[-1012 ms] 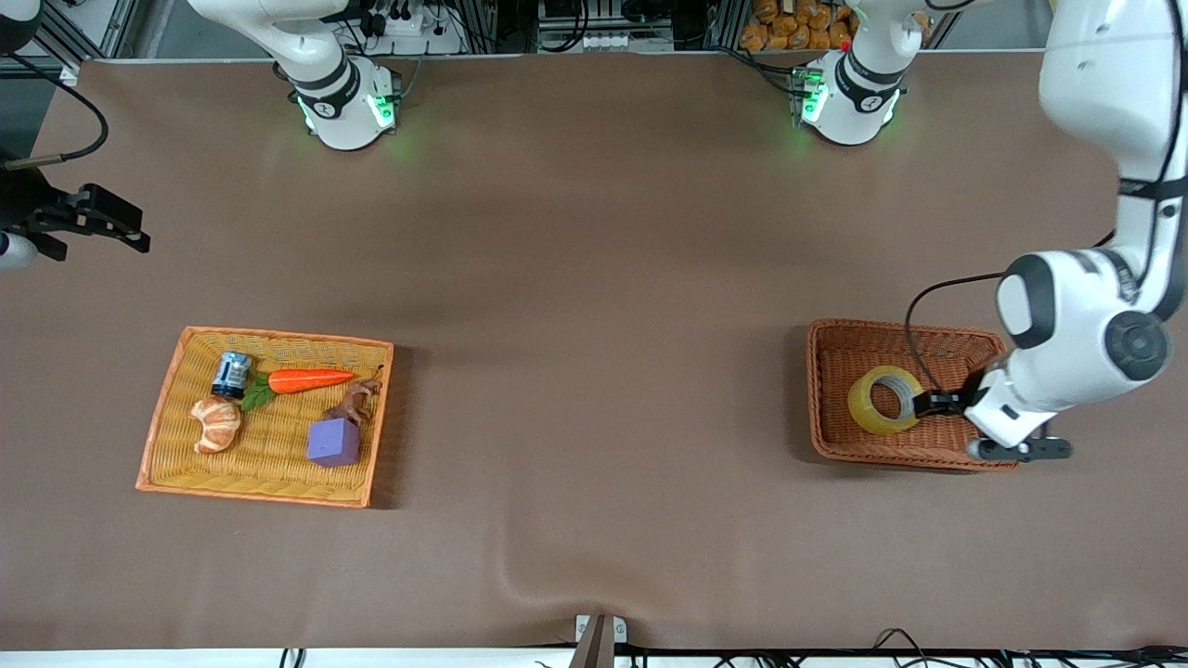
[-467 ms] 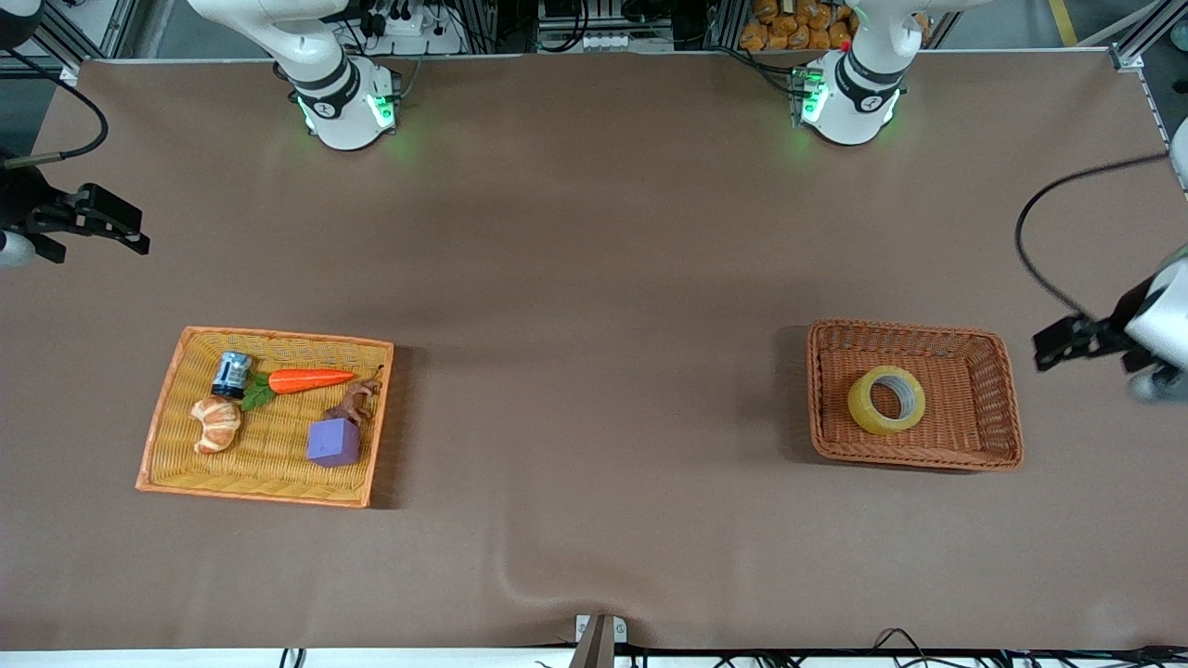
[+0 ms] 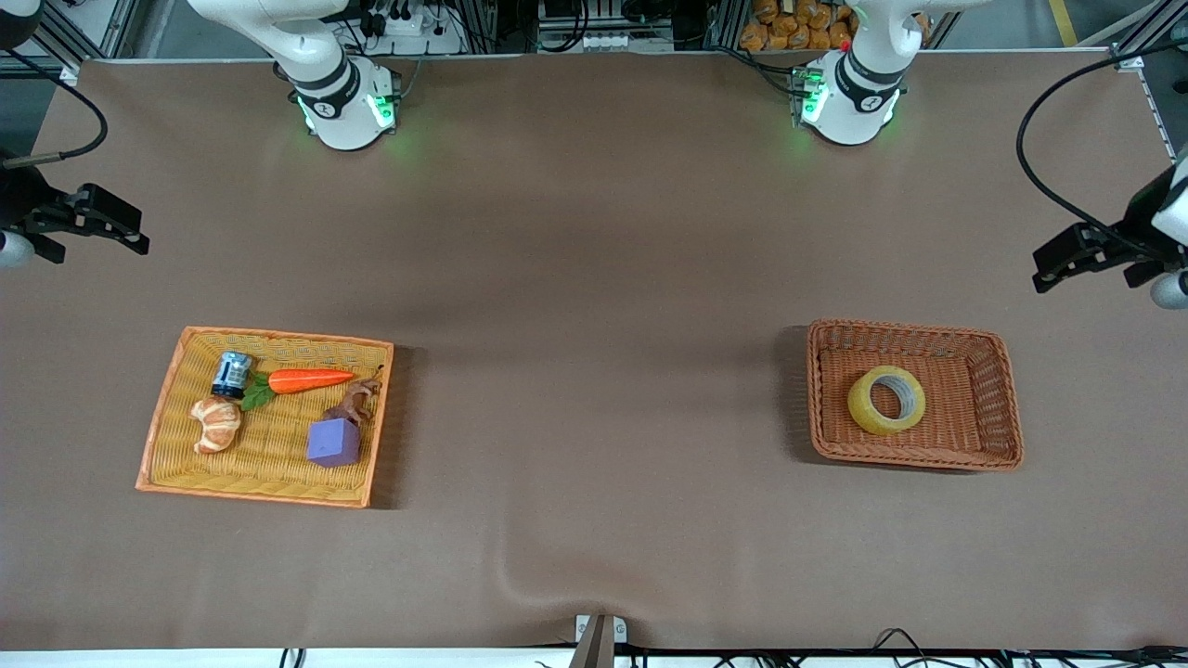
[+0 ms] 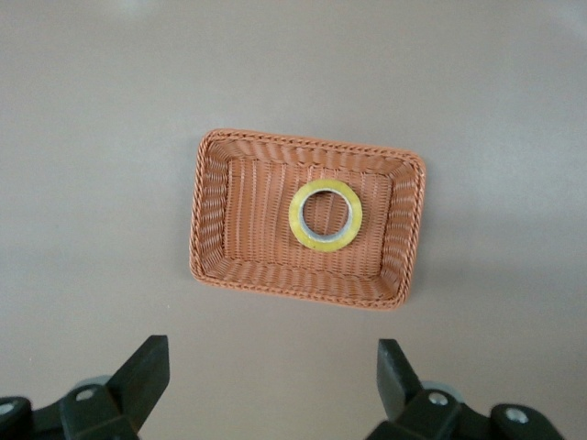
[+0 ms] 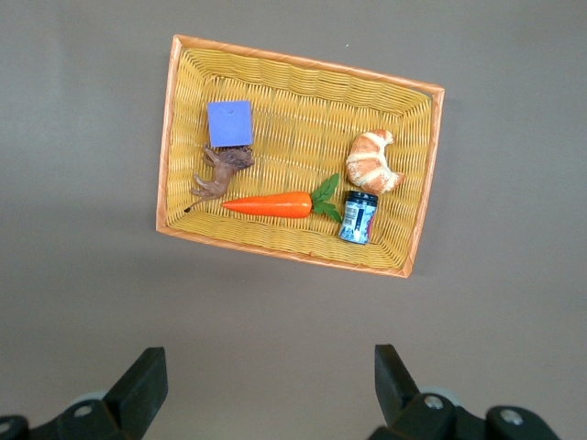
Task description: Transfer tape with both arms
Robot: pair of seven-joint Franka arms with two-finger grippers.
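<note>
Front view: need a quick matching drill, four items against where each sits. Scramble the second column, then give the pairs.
Items:
1. tape
2. croissant
3. purple cube
4. left claw

Places:
A. in the yellow tray, beside the small jar
B. up over bare table toward the left arm's end, open
C. flat in the brown wicker basket
D. in the yellow tray, beside the brown toy animal

Pairs: 1-C, 2-A, 3-D, 4-B

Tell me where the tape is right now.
The tape lies flat inside the brown wicker basket toward the left arm's end of the table, alone there and held by neither gripper.
</note>
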